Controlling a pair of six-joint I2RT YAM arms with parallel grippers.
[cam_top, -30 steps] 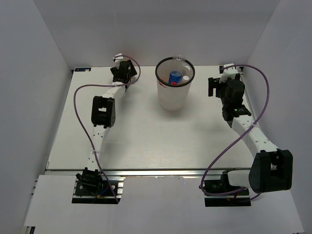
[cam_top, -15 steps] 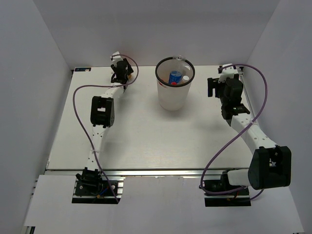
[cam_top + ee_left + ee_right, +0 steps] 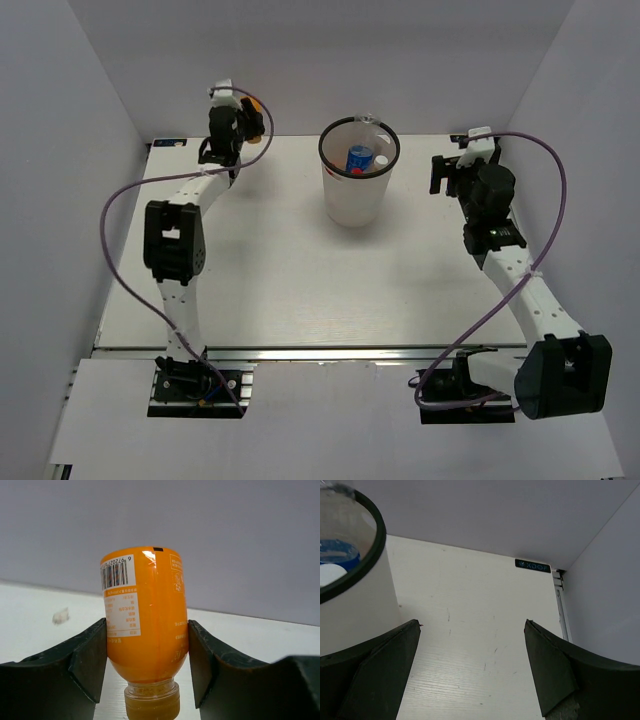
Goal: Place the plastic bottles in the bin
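One orange bottle (image 3: 147,610) sits clamped in the jaws of the left gripper (image 3: 243,115), which we place at ten o'clock of the bin (image 3: 352,205); the right gripper (image 3: 441,176), at three o'clock, gapes empty.

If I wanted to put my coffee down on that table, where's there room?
The widest bare patch is the middle of the table, between the bin and the arm bases. Another lies between the bin and the right gripper. It is tightest at the far left corner, where the left gripper holds an orange bottle.
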